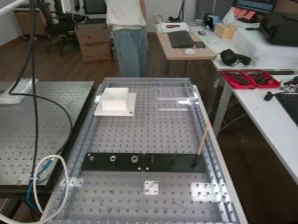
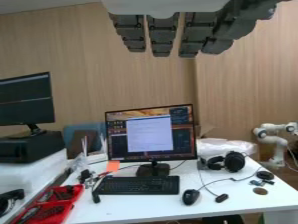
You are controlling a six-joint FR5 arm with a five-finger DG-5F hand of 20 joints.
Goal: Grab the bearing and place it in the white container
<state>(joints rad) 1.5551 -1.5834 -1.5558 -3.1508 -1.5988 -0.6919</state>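
Okay, start with the bearing [image 1: 134,159]: standing on the flat black bar [image 1: 123,166], just beside the larger nut [image 1: 113,158], with the smaller nut [image 1: 91,158] past that. Probably lined up like this to stop small round stuff rolling away and to leave some finger room around each. Farther up the bench [image 1: 123,135], well apart from the bar, see the white container [image 1: 115,99], likely put there to keep the drop spot away from the picking. Hand [image 2: 163,36] open and empty, fingers pretty much straight, with a desk [image 2: 156,204] and monitor [image 2: 150,135] ahead of the wrist camera. Seems parked out of the way, so needs turning toward the bar before any grab.
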